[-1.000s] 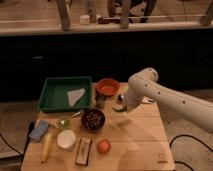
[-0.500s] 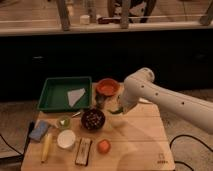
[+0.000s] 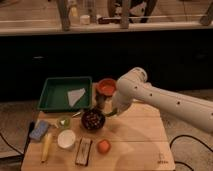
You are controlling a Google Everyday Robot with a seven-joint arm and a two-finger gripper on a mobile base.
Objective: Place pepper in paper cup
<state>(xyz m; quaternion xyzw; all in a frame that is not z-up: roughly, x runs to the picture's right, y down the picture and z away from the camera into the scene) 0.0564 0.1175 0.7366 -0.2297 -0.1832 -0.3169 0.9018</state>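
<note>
Camera view, gripper (image 3: 113,110) clamped on pepper (image 3: 108,114) at right rim of dark bowl (image 3: 84,120), paper cup (image 3: 66,139) front-left, open tabletop (image 3: 135,136) right

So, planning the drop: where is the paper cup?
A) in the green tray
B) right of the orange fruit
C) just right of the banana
C: the paper cup stands beside the banana; the gripper, shut on the pepper, hangs right of the dark bowl.

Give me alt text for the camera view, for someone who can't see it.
A white robot arm holds its end effector, shut on a green pepper, beside the dark bowl on a wooden table. The white paper cup sits nearer the camera, beside a banana.
</note>
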